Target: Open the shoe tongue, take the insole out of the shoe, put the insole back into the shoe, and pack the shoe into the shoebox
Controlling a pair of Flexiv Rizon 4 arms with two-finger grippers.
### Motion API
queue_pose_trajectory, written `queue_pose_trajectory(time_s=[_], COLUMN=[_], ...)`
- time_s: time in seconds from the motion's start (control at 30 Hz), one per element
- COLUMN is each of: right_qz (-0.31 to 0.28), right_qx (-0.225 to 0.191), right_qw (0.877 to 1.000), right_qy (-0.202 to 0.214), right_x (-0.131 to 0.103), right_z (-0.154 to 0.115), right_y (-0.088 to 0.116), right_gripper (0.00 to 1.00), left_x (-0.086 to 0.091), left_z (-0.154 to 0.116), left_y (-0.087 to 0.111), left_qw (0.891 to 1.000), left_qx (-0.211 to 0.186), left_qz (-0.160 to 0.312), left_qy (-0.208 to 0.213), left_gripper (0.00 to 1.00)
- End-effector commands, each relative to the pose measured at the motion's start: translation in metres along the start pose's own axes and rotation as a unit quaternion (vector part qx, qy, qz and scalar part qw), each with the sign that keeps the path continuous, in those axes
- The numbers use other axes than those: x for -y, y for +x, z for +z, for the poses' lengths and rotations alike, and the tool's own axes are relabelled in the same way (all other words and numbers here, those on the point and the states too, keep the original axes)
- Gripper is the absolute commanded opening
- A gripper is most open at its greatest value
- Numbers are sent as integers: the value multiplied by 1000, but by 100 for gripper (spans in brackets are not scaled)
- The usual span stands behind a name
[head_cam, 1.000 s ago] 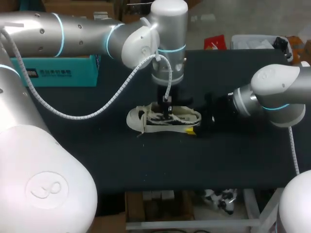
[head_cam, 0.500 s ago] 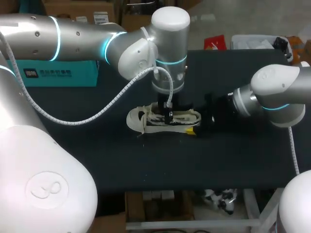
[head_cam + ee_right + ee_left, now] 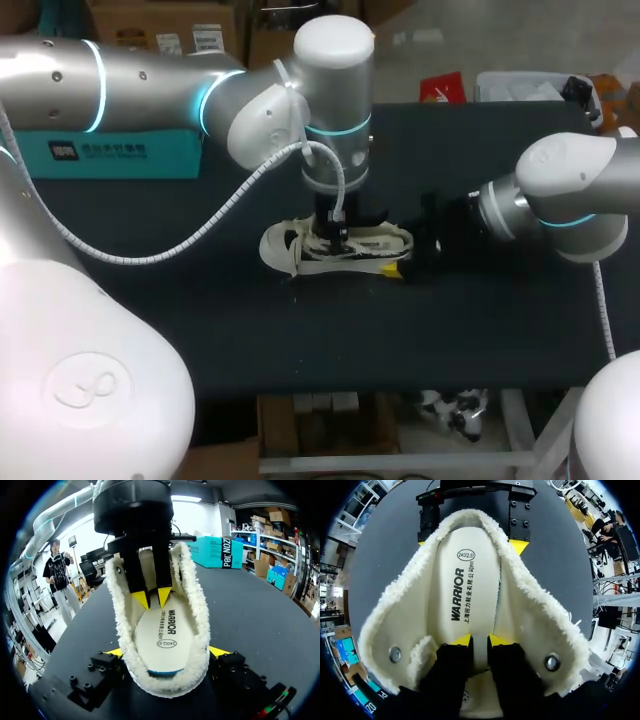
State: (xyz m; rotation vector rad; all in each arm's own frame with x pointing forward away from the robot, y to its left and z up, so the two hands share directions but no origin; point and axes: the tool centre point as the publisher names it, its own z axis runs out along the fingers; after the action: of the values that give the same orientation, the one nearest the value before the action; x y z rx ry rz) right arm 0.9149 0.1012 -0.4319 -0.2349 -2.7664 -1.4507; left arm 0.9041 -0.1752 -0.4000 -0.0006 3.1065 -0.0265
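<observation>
Left wrist view: we are pinching the cream printed insole [image 3: 470, 595] inside the white fleece-lined shoe [image 3: 532, 602] with our left gripper [image 3: 480, 641], our right gripper [image 3: 166, 652] clamping its heel, favouring a slow lift.

Black table [image 3: 480, 330], dark matte top

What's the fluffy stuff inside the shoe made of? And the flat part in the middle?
The lining looks like cream fleece or fake sheepskin: curly, woolly tufts all along the opening of the shoe. The insole looks like smooth, matte cloth, maybe over foam: flat, printed, no fuzz. I can't be sure of either.
</observation>
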Motion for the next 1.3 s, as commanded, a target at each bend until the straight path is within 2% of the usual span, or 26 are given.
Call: queue_pose_trajectory(time_s=[0.03,0.3,0.47,0.53,0.73,1.03,1.3], right_qz=[0,0,0,0,0,0,0], right_qx=[1,1,1,1,1,1,1], right_qw=[1000,1000,1000,1000,1000,1000,1000], right_qy=[0,0,0,0,0,0,0], right_x=[5,5,5,5,5,5,5], right_z=[3,3,3,3,3,3,3], right_y=[-1,-1,-1,-1,-1,-1,-1], right_gripper=[0,0,0,0,0,0,0], left_x=[-7,-5,-2,-3,-5,-4,2], left_z=[43,62,80,84,89,97,97], left_y=[9,19,13,7,-17,-52,-75], left_qw=[1000,999,996,995,992,986,985], left_qx=[2,52,93,101,125,164,173], left_qz=[5,10,-6,-11,-19,-11,-2], left_qy=[3,0,-2,3,15,9,11], left_gripper=[21,20,14,12,19,17,15])
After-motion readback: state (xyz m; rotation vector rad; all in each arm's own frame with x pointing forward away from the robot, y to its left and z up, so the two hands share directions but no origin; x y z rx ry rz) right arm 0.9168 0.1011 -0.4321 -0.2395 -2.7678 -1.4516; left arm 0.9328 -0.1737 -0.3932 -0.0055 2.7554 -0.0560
